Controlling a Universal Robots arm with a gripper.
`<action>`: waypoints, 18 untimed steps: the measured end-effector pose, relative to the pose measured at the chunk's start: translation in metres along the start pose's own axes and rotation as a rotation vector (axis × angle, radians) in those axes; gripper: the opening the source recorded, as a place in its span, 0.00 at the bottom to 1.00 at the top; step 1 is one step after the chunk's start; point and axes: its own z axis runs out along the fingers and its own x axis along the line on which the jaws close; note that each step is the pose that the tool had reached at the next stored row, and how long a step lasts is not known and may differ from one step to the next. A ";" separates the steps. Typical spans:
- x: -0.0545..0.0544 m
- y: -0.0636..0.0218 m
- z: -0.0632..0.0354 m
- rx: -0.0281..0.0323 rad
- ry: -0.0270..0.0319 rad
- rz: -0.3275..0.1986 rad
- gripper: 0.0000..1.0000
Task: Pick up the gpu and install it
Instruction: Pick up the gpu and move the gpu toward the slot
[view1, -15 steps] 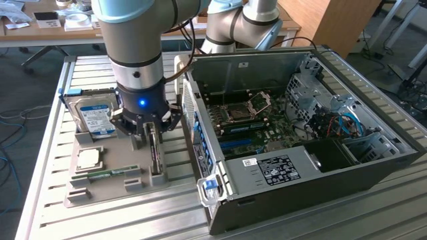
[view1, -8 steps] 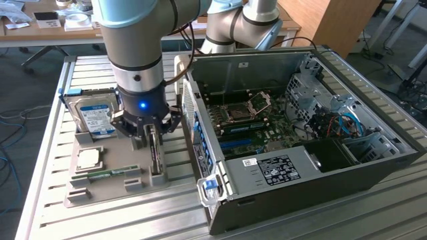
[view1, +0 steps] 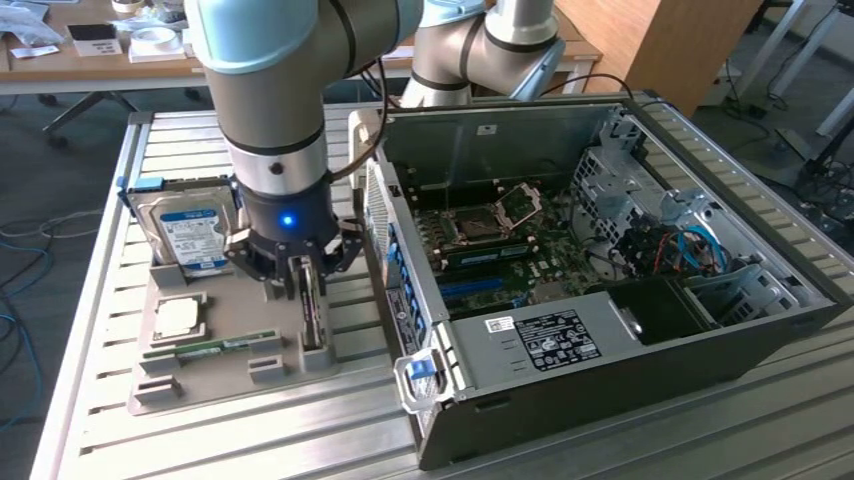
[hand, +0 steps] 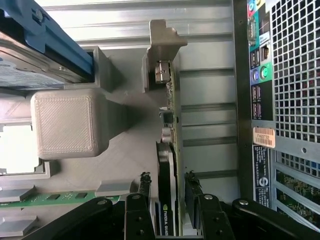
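On the slatted metal surface (view1: 94, 420) lies a grey holder tray (view1: 200, 385). At the exterior view's left, its rear slot holds a hard drive (view1: 187, 235) with a blue label, standing on edge. In front of that, a square recess holds a processor chip (view1: 178, 318), and nearer still a narrow green RAM stick (view1: 214, 349) lies across two low blocks. On the tray's right side, the gpu (view1: 311, 310) stands on edge in its slot, with its silver bracket at the far end. The arm (view1: 274, 100) hangs straight above it. The jaws are released and straddle the card, one on each face, with a thin gap showing on either side in the wrist view. To the exterior view's right, just beside the tray, an open computer case (view1: 747, 330) lies on its side. It holds the motherboard (view1: 521, 260) with blue slots, a silver-grey power supply (view1: 561, 335) and blue cables (view1: 694, 245).

The jaws and wrist hide the card's upper edge in the exterior view. In the wrist view, white lettering on its black face reads "NVIDIA QUAD" before it is cut off. The arm's upper part runs out of frame.
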 end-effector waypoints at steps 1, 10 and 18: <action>0.000 0.0000 0.0009 0.0000 0.0000 0.000 0.41; 0.000 0.0010 0.0049 -0.0020 0.0003 0.000 0.41; 0.000 0.0013 0.0086 -0.0019 0.0003 0.000 0.41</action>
